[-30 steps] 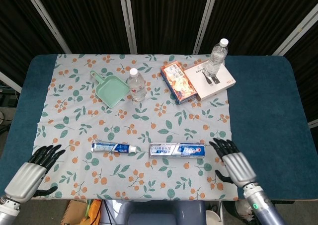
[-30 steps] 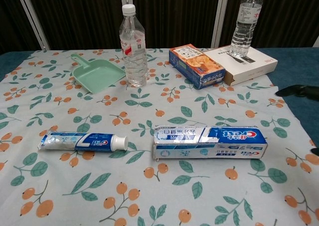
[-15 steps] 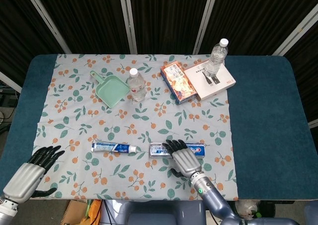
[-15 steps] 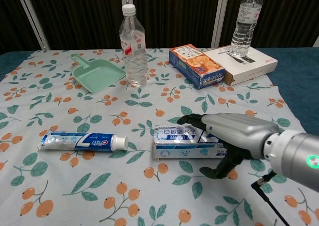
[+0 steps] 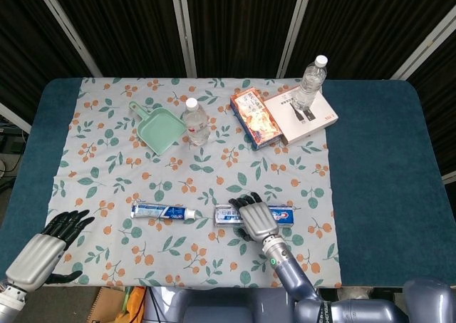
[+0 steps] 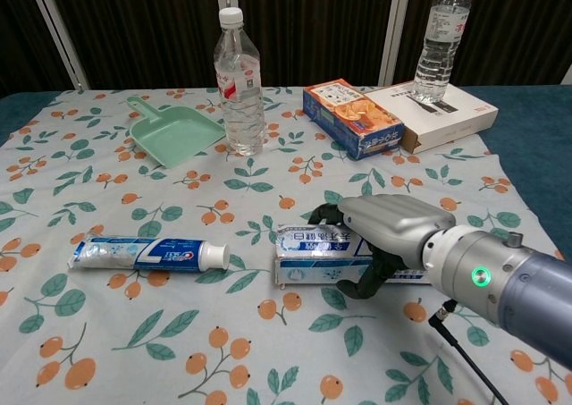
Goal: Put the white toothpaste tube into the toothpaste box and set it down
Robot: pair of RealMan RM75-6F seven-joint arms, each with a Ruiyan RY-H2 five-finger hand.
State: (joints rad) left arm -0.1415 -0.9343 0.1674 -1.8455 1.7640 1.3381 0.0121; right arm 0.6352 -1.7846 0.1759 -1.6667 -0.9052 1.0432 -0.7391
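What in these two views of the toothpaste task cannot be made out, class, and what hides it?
- Middle of the toothpaste box: covered by the right hand in both views, so whether the hand grips it or only rests on it is unclear.
- Left hand: absent from the chest view; its arm is cut by the head view's bottom edge.
- Print on the toothpaste tube: too small in the head view.

Your right hand (image 6: 386,229) has a silver shell, black fingers (image 6: 357,287), a green-lit grey wrist and a thin black cable; your left hand (image 5: 44,252) matches.
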